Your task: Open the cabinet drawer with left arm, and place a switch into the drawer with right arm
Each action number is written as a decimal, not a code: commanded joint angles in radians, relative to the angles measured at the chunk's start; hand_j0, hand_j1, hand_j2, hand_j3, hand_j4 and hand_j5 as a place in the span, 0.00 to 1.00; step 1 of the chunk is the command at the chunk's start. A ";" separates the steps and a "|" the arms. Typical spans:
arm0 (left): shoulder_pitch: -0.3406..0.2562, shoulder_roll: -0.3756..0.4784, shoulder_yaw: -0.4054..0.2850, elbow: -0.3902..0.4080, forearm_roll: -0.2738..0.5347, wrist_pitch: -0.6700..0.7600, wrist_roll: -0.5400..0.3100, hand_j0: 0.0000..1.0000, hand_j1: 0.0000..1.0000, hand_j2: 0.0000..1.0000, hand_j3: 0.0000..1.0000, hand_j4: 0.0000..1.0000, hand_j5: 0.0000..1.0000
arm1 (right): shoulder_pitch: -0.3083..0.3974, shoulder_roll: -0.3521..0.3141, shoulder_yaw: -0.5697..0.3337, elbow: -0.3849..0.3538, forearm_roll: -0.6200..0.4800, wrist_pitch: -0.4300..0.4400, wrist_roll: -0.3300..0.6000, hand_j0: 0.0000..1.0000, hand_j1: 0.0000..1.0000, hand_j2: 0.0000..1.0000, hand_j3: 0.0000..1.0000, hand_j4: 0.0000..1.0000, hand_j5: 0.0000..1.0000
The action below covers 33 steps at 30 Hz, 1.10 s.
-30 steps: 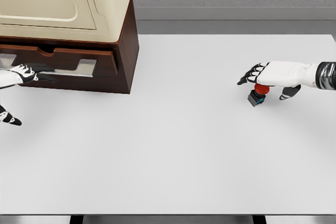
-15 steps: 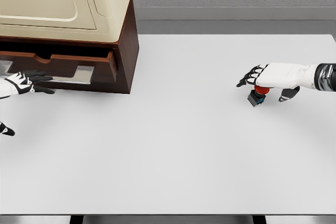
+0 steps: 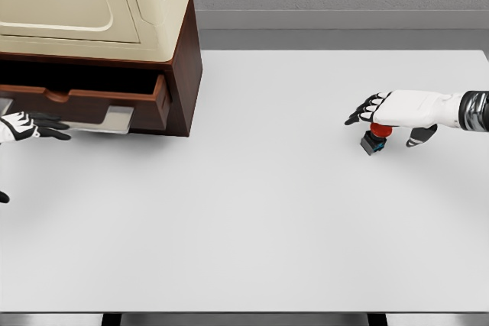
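The dark wooden cabinet point(image 3: 186, 74) stands at the table's back left. Its drawer point(image 3: 107, 101) is pulled partly out toward me, leaving a dark gap above its front. My left hand point(image 3: 29, 127) is at the left edge, fingers hooked on the drawer's silver handle point(image 3: 111, 121). The switch point(image 3: 373, 140), a small black-and-blue body with a red button, lies on the table at the right. My right hand point(image 3: 384, 122) hovers just over it, palm down and fingers spread, the thumb on the switch's right side; it is open.
A cream-coloured appliance point(image 3: 92, 1) sits on top of the cabinet. The white table point(image 3: 252, 219) stretches between the drawer and the switch. A grey wall runs behind the table's far edge.
The left hand has drawn back toward the left edge and the drawer has slid further out. The right hand has barely shifted above the switch, which stays in place.
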 commanded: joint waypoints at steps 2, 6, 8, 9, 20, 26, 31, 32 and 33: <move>-0.002 0.024 -0.012 0.005 -0.015 0.003 0.003 1.00 1.00 1.00 1.00 1.00 1.00 | 0.000 -0.001 -0.001 0.000 -0.005 0.002 0.000 1.00 1.00 1.00 1.00 1.00 1.00; -0.002 0.045 -0.032 0.006 -0.004 0.003 0.003 1.00 1.00 1.00 1.00 1.00 1.00 | -0.002 -0.001 -0.001 0.000 -0.005 0.002 0.000 1.00 1.00 1.00 1.00 1.00 1.00; -0.002 0.059 -0.043 0.006 0.001 0.003 0.003 1.00 1.00 1.00 1.00 1.00 1.00 | -0.002 -0.001 -0.001 0.000 -0.007 0.002 0.000 1.00 1.00 1.00 1.00 1.00 1.00; 0.000 0.061 -0.043 0.006 0.001 0.003 0.003 1.00 1.00 1.00 1.00 1.00 1.00 | -0.002 -0.001 -0.001 -0.002 -0.007 0.002 0.000 1.00 1.00 1.00 1.00 1.00 1.00; -0.002 0.090 -0.067 0.008 0.007 0.003 0.003 1.00 1.00 1.00 1.00 1.00 1.00 | -0.002 -0.003 -0.001 -0.009 -0.007 0.002 0.000 1.00 1.00 1.00 1.00 1.00 1.00; -0.002 0.127 -0.094 0.008 0.016 0.003 0.003 1.00 1.00 1.00 1.00 1.00 1.00 | -0.002 -0.003 -0.001 -0.009 -0.007 0.002 0.000 1.00 1.00 1.00 1.00 1.00 1.00; -0.002 0.153 -0.120 0.009 0.035 0.003 0.003 1.00 1.00 1.00 1.00 1.00 1.00 | -0.002 -0.003 0.001 -0.009 -0.007 0.002 0.000 1.00 1.00 1.00 1.00 1.00 1.00; -0.002 0.154 -0.127 0.009 0.035 0.003 0.003 1.00 1.00 1.00 1.00 1.00 1.00 | -0.002 -0.003 0.001 -0.009 -0.007 0.002 0.000 1.00 1.00 1.00 1.00 1.00 1.00; -0.002 0.161 -0.132 0.009 0.035 0.003 0.003 1.00 1.00 1.00 1.00 1.00 1.00 | -0.002 -0.001 0.001 -0.008 -0.007 0.002 0.000 1.00 1.00 1.00 1.00 1.00 1.00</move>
